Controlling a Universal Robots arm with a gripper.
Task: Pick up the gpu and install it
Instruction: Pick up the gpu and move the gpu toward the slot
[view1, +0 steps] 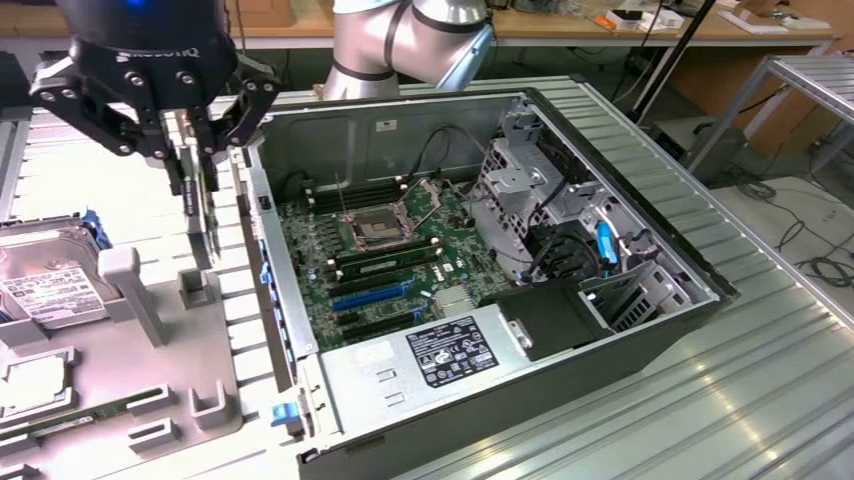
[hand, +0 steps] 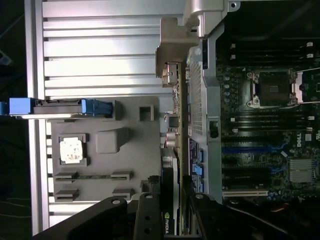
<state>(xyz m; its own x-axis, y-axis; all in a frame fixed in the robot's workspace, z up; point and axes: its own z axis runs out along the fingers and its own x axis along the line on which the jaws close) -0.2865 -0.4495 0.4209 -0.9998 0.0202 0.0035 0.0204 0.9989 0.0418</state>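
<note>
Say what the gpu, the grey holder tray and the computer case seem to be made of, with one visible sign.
gpu: likely circuit board, dark and matt, thin with a silver edge.
Grey holder tray: probably moulded plastic, uniform matt grey, rounded blocks.
Computer case: likely sheet metal, bare grey walls with a dull sheen.

Gpu (view1: 200, 210): thin flat card, dark board, seen edge-on. Pose: upright, long axis horizontal, lower edge clear of grey holder tray (view1: 160, 345) beneath. Upper edge clamped between fingers of gripper (view1: 198, 160). Location: outside computer case (view1: 271, 262), just beside its wall on exterior view's left. Not seated in any motherboard slot.
</note>
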